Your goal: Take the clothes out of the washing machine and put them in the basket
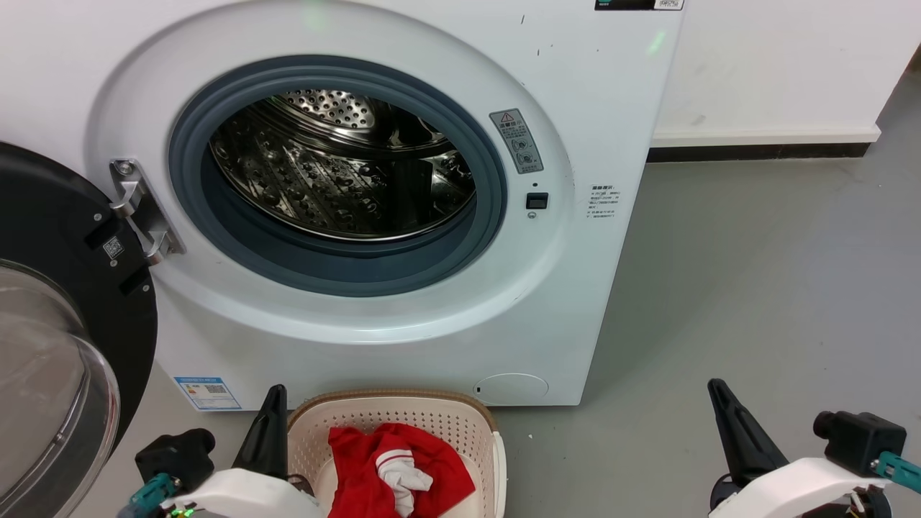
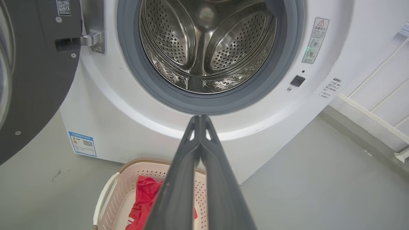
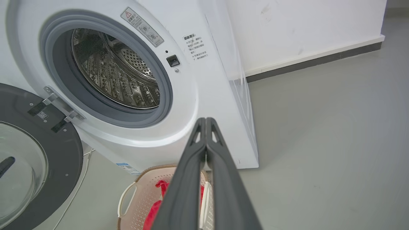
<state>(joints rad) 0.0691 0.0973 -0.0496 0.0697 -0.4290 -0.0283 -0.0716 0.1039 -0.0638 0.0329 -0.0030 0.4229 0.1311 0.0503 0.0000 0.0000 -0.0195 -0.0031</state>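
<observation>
Clothes point(image 1: 392, 467) in basket point(image 1: 446, 424); both grippers low, fingers pressed together.

The red garment lies bunched inside the basket, which stands on the floor point(image 1: 755, 288) just in front of the washing machine point(image 1: 590, 108), below its porthole. The door point(image 1: 65, 237) hangs open at the left. The left gripper point(image 2: 200, 119) sits beside the basket's left rim, with its fingers pointing towards the machine front and meeting at the tips. The right gripper point(image 3: 206, 121) is well apart to the right, above the floor, in the same pose with its tips together.

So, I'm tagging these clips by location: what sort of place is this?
Likely a laundry corner in a bare room: a white washing machine with its door open, a basket holding the clothes, plain grey floor and white wall.
</observation>
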